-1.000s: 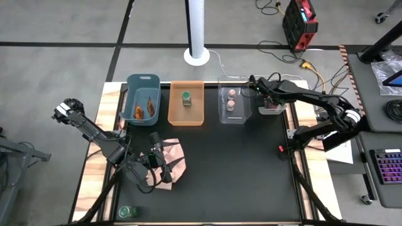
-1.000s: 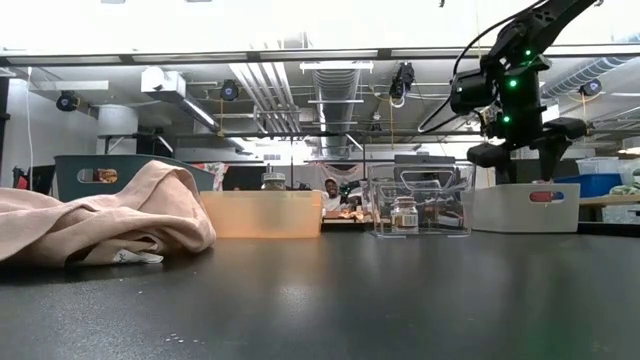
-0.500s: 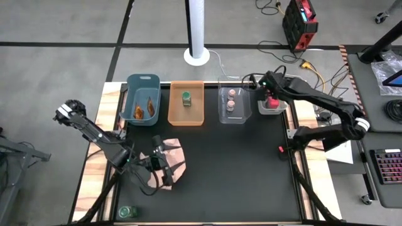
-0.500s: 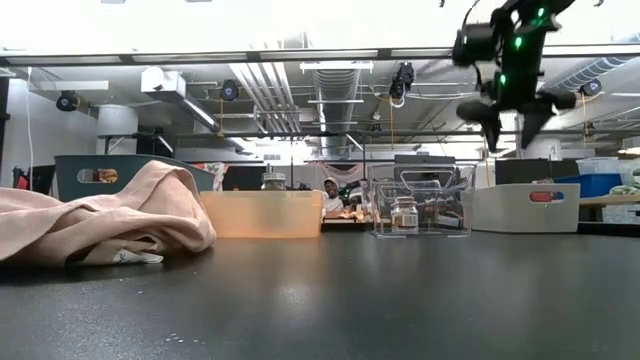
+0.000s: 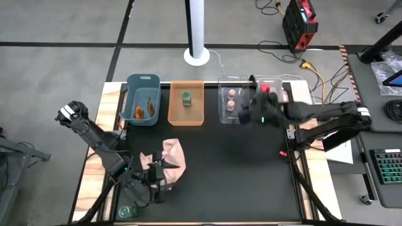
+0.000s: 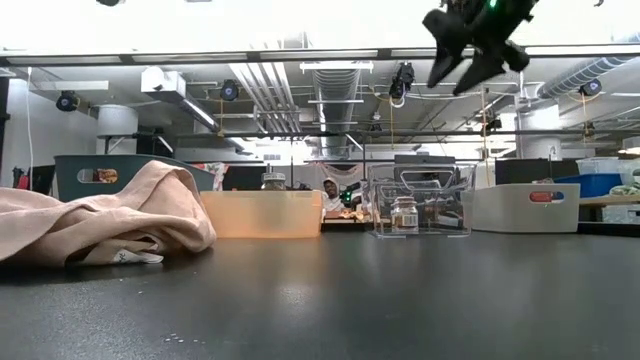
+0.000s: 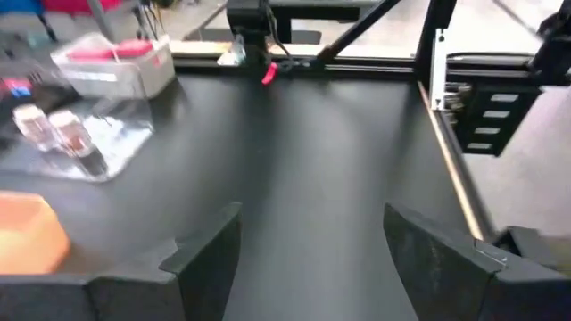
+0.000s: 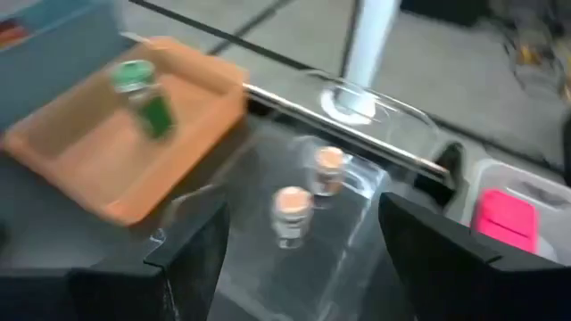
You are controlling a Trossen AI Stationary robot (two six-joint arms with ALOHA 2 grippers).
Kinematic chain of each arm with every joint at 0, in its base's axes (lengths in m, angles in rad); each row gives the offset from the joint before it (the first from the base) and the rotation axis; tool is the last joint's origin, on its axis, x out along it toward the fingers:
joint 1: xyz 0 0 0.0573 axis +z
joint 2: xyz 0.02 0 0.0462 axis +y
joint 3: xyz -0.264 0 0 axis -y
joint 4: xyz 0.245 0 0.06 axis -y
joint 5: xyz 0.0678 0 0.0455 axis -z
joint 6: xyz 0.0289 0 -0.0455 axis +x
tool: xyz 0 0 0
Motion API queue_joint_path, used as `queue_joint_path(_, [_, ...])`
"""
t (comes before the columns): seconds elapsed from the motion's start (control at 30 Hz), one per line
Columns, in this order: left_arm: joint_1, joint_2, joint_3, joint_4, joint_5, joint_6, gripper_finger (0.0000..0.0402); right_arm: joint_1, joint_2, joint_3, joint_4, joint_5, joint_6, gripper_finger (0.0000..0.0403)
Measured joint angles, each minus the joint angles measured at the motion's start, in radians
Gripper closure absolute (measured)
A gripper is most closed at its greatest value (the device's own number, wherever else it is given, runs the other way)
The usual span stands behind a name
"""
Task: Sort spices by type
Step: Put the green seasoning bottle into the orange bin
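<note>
Black table (image 5: pixel 220 163), green-capped jar (image 5: pixel 186 98) in orange bin (image 5: pixel 186 116)

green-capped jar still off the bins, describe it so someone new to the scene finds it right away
Start from the row of four bins at the table's far edge, then go to the opposite, near edge at the left corner, past the pink cloth. The green-capped jar sits there on the black tabletop, just inside the wooden border. Its twin is in the orange bin; this one stands outside every bin.
</note>
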Motion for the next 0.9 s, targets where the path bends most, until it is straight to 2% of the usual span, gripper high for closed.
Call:
queue_joint_path(0.1, [-0.027,0.0,0.0,-0.037,0.004,-0.117,0.0146,0.158,0.037,0.0,0.001,0.108,0.012,0.0129])
queue_joint_path(0.2, [-0.048,0.005,0.0,-0.064,0.042,-0.241,0.0146,0.298,0.09,0.0,0.007,0.174,0.012,0.0136])
queue_joint_path(0.27, [-0.056,0.013,0.0,-0.059,0.127,-0.312,0.0146,0.377,0.133,0.0,0.032,0.198,0.012,0.0139])
queue_joint_path(0.4, [-0.056,0.025,0.0,-0.04,0.373,-0.473,0.0146,0.483,0.218,-0.001,0.088,0.216,0.014,0.0146])
queue_joint_path(0.57, [-0.066,0.045,0.0,-0.045,0.552,-0.734,0.0146,0.528,0.315,0.015,0.156,0.218,-0.001,0.0151])
queue_joint_path(0.73, [-0.092,0.088,0.031,-0.062,0.631,-0.973,0.0146,0.529,0.391,0.077,0.155,0.217,-0.052,0.0147])
queue_joint_path(0.83, [-0.111,0.15,0.153,-0.145,0.653,-1.039,0.0146,0.529,0.427,0.117,0.155,0.218,-0.101,0.0143])
queue_joint_path(0.9, [-0.121,0.206,0.28,-0.305,0.66,-1.044,0.0149,0.529,0.447,0.141,0.157,0.218,-0.123,0.014])
